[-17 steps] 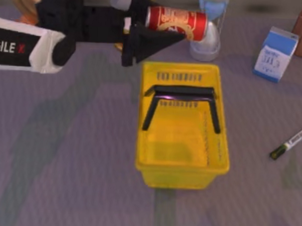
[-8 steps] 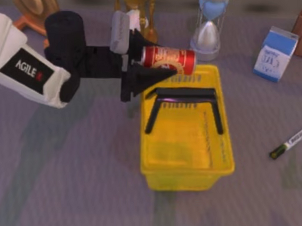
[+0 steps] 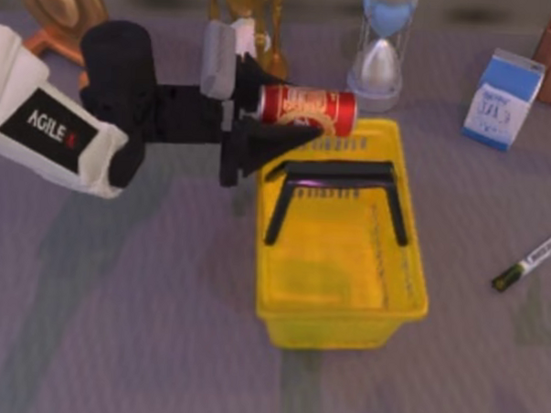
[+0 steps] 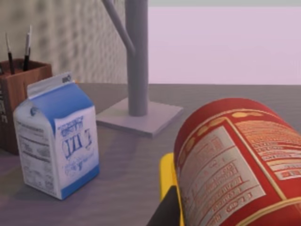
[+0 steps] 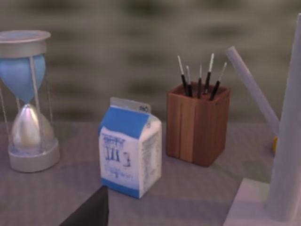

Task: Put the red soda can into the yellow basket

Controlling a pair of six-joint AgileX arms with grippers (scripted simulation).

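Our left gripper pinches the red soda can lying sideways (silver end leftward) in the frame's upper middle, above the far rim of the yellow basket; the black handles cross its upper half; the lower half lies open; we cannot tell the right gripper's fingers.

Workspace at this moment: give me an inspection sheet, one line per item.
Surface: grey-purple mottled table.
Job's things: red cylindrical soda can held sideways over the far rim of the large yellow slotted plastic basket; black handles folded across it.
Clutter: blue-white milk carton, blue hourglass, brown wooden pen holder, marker pen, gold-framed ornament.
Grippers: left gripper, jaws closed on the can; right gripper not visible in the top view.
Cables: nothing seen.
Surroundings: grey stand post.
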